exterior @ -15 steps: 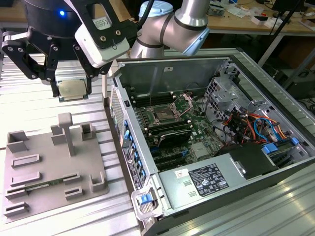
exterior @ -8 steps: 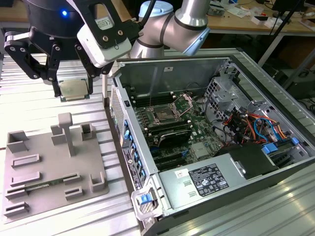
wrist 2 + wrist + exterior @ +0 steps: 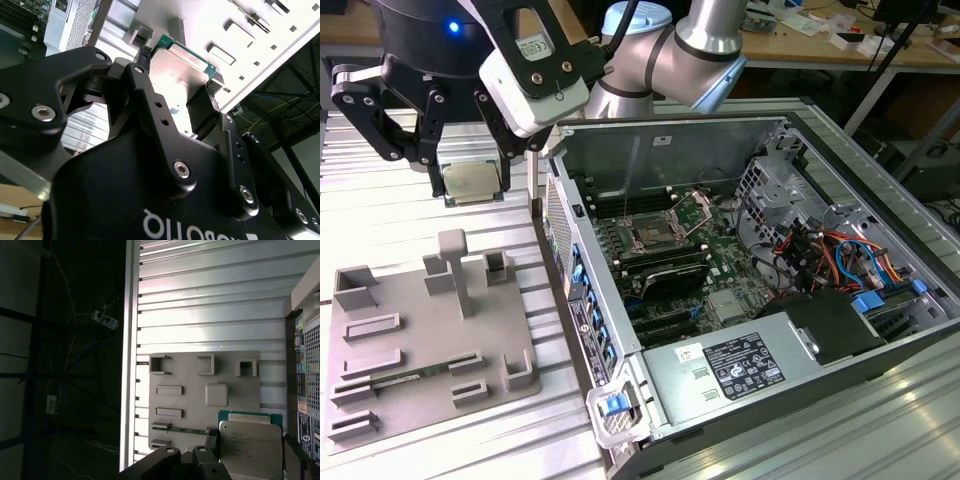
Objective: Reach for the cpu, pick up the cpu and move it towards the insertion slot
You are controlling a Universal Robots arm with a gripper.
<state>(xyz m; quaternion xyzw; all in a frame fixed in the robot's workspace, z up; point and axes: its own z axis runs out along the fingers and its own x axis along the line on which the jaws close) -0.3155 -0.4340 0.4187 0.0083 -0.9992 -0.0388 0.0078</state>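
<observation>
Ribbed metal table (image 3: 380, 225), end effector (image 3: 178, 71) clamping cpu (image 3: 472, 181), grey fixture plate (image 3: 415, 330) nearby

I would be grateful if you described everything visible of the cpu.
The cpu is a thin, flat square chip with a dull silvery metal top and a green edge. The gripper is shut on it, black fingers pressing two opposite sides. It hangs roughly level above the ribbed metal table, clear of the grey fixture plate, outside the open computer case on the exterior view's left.
</observation>
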